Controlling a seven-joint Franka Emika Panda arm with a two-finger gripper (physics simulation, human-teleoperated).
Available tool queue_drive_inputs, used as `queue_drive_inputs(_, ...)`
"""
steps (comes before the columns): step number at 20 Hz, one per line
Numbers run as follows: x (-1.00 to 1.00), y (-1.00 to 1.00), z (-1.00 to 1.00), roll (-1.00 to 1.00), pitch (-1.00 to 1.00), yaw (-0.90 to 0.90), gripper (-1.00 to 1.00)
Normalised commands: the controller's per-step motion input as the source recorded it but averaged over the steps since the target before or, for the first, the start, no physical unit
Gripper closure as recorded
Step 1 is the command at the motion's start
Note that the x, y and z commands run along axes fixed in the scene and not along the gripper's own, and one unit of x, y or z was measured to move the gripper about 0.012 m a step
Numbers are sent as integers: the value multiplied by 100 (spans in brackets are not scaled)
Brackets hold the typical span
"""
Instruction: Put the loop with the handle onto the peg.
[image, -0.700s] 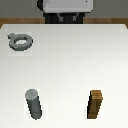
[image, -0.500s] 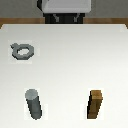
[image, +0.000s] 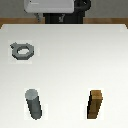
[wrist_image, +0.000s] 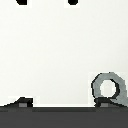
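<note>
white table (image: 70, 60), loop (image: 22, 51), peg (image: 34, 104), block (image: 96, 104)

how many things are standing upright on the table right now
2. The peg stands toward the exterior view's left, near the front edge; the brown block stands level with it toward the right. The loop lies flat, farther back on the left.

No text, label, brand, number or sign can be read anywhere in either view. The loop with the handle (image: 22, 51), the peg (image: 34, 103), the wooden block (image: 96, 104) and the white table (image: 70, 65) all show plain, unmarked surfaces.
</note>
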Motion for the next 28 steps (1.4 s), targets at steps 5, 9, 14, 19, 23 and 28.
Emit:
queue_drive_inputs(5, 0, -100, 0, 0, 0, 0, -100)
queue_drive_inputs(9, 0, -100, 0, 0, 0, 0, -100)
queue_drive_inputs(14, 0, -60, 0, 0, 0, 6, -100)
queue_drive_inputs(19, 0, 0, 0, 0, 0, 92, -100)
queue_drive_inputs(23, 0, 0, 0, 0, 0, 85, -100)
queue_drive_inputs(28, 0, -20, 0, 0, 0, 71, -100)
